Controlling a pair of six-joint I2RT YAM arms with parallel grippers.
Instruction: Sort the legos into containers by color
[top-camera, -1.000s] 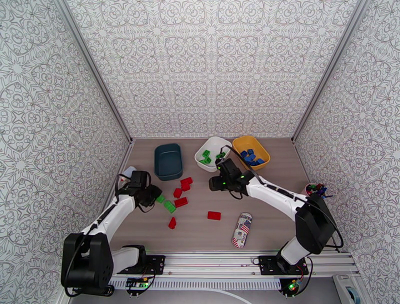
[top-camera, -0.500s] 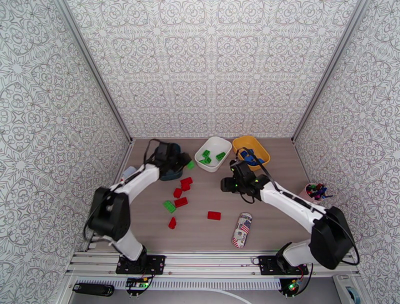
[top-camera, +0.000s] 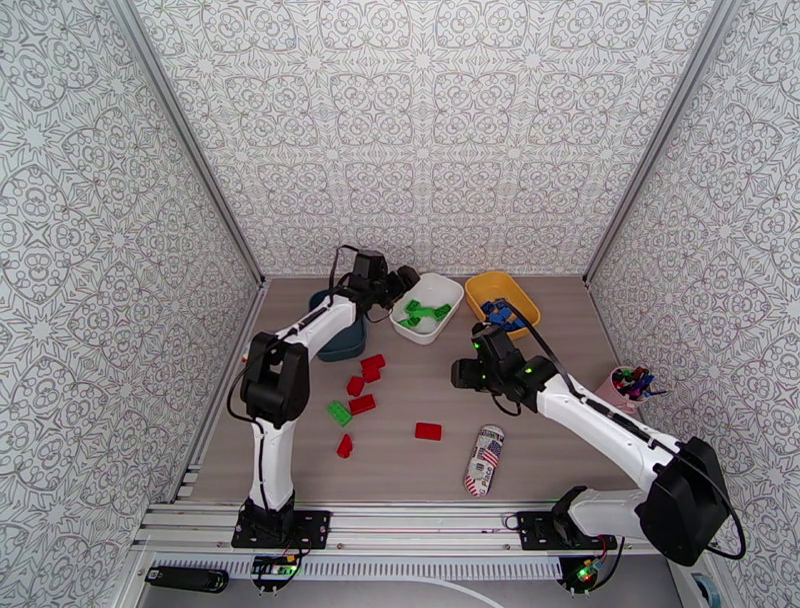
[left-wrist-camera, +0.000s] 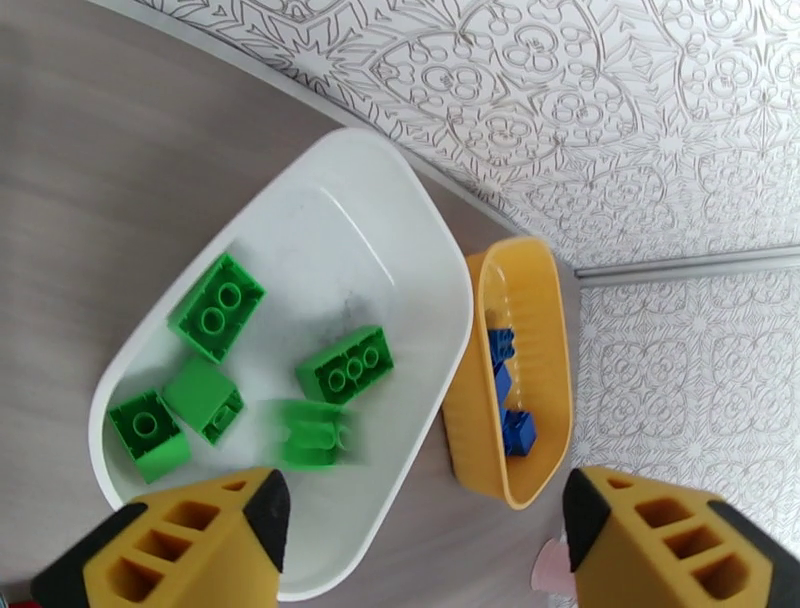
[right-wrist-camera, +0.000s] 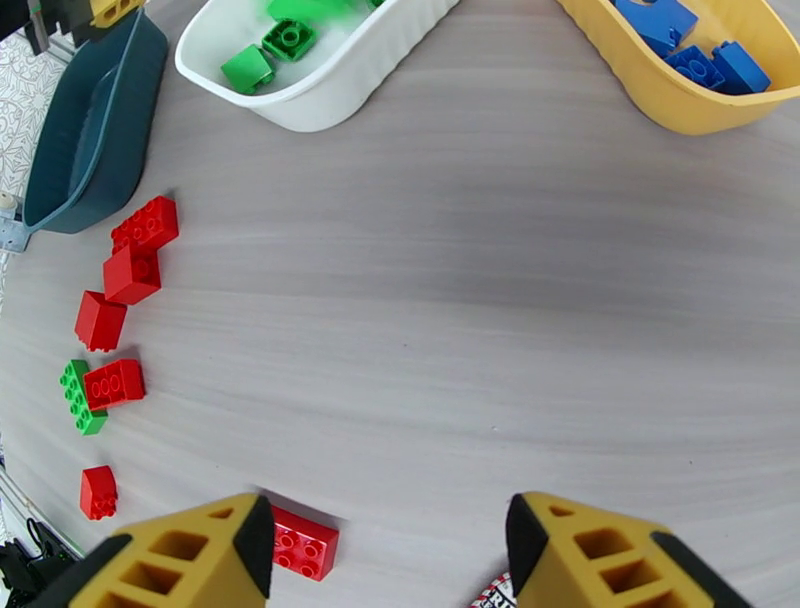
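Green brick (left-wrist-camera: 310, 435), blurred, lies in the white bin (left-wrist-camera: 330, 230) under our left gripper (left-wrist-camera: 425, 505), jaws wide, empty. Our right gripper (right-wrist-camera: 385, 535), likewise wide and empty, hovers near a red brick (right-wrist-camera: 303, 543), which we should leave for now.

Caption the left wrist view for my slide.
Open left gripper over the white plastic bin of green studded bricks, yellow plastic bin of blue bricks beside.

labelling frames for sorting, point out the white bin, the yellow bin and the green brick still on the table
white bin (left-wrist-camera: 330, 240), left wrist view, bare inner floor
yellow bin (left-wrist-camera: 545, 340), left wrist view, inner wall
green brick (right-wrist-camera: 74, 398), right wrist view, exposed studded top
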